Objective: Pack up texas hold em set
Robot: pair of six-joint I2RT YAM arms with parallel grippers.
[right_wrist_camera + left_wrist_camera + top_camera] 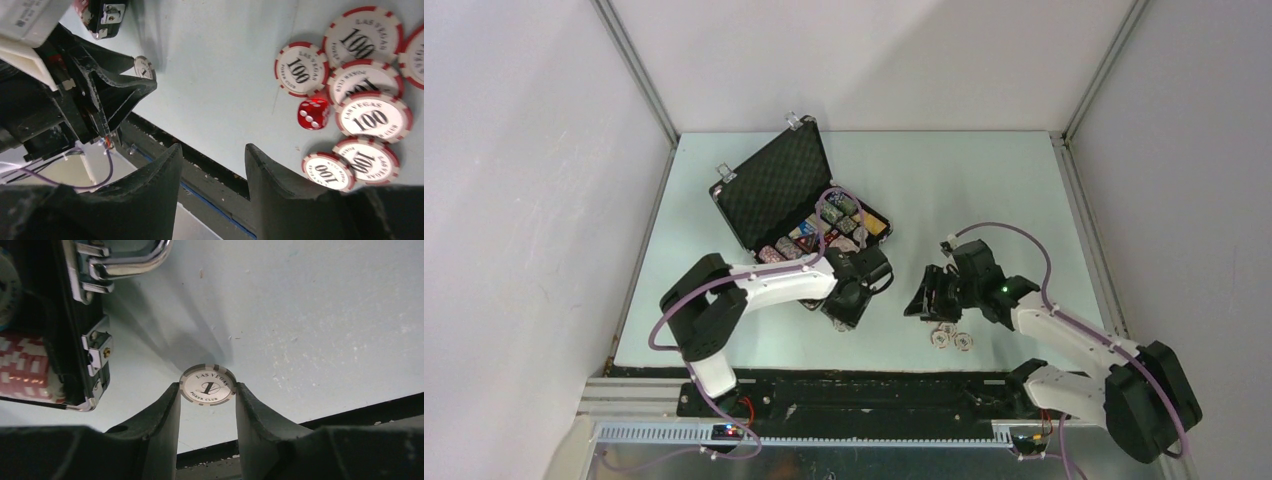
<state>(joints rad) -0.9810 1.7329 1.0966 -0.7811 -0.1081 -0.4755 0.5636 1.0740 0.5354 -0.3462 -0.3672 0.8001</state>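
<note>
Left pincer [208,390]: clamped edge-on on a grey chip [208,385], one finger on each side of its rim; the chip reads "Las Vegas Poker Club" with a 1 and lies tilted, nearly flat, between the tips, above the table [320,315].
Right pincer [210,165]: fingers apart, nothing between them; it hangs over the table top.
Step in hand: judged from the grip, carrying a loose chip to the case.
Next move: likely swing the left pincer left and up over the case's near wall, tip the chip to match the stacked rows, and let go only once it sits in a slot; the latches and wall stand close by and could catch it.
Red chips [372,117]: seven or so marked 100, lying flat and partly overlapping, to the right of the right pincer, not yet packed.
Die [313,113]: small, red, translucent, among those chips and touching them.
Case [774,185]: black, open, just left of the left pincer; silver handle [132,262] and latch [100,347] face it.
Case contents: rows of chips on edge and card decks fill the tray; the foam-lined lid leans back, farthest away.
</note>
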